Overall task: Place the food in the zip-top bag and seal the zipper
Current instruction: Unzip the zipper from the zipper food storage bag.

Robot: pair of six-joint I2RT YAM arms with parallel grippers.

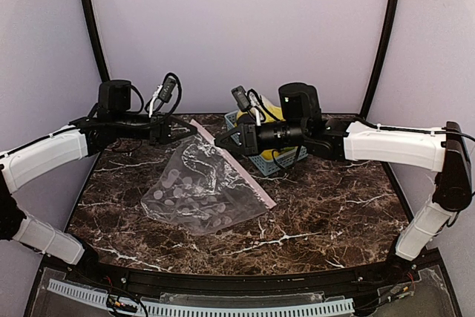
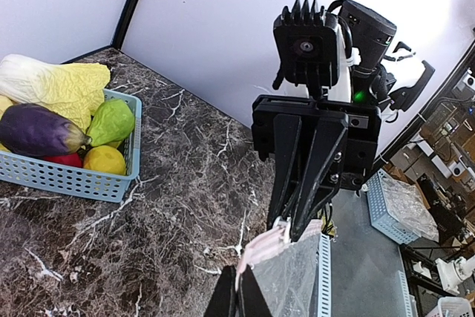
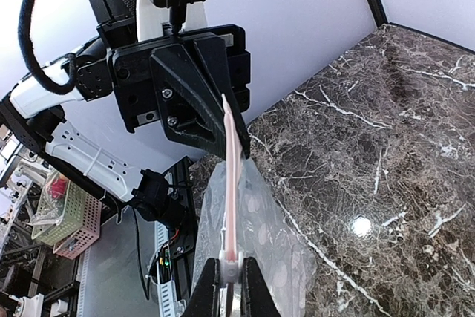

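dark marbled stone forms the surface (image 1: pixel 334 206), and over its middle the clear dotted zip-top bag (image 1: pixel 194 191) hangs in the air from the hands. above that, the pink zipper (image 3: pixel 231 176) runs taut between both hands: the right hand (image 3: pixel 230 281) is clamped tight on the strip, and the left hand (image 3: pixel 221 133) is pinched closed on it just beyond. farther back, behind the right arm, the food (image 2: pixel 111 120) sits in a light blue basket (image 2: pixel 74 177): cabbage (image 2: pixel 59 87), eggplant (image 2: pixel 41 130), green, red and yellow pieces
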